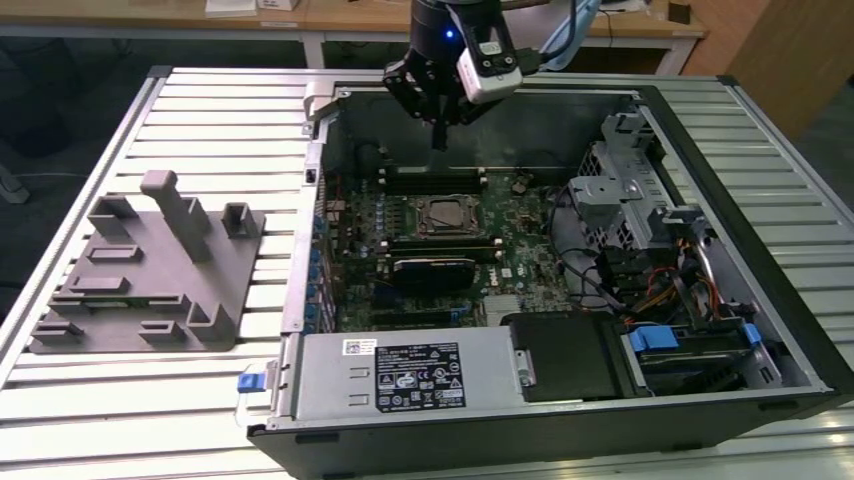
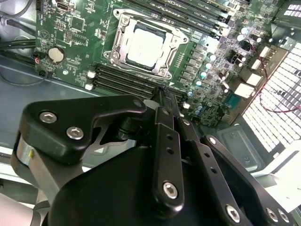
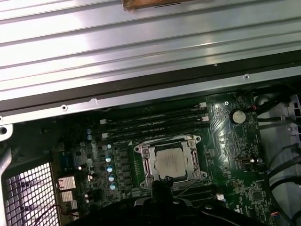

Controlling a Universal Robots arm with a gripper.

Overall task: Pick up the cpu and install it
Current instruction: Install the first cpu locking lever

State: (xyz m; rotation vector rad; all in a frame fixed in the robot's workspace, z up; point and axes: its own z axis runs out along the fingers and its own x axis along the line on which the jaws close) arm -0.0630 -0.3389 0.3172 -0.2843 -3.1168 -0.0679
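The cpu (image 2: 146, 46) is seated flat within its socket frame (image 2: 123, 29), while the tool (image 1: 441, 125) is held above, closed and empty.

The gripper (image 2: 162, 101) fingertips sit too close together to judge — its body crops at the frame edge

The exterior view looks steeply down from well back on the open black computer case (image 1: 561, 300) lying on the ribbed metal table (image 1: 200, 110), while both wrist views ride close above, sharing its green motherboard's silver-framed socket (image 2: 143, 44) (image 3: 171, 162).
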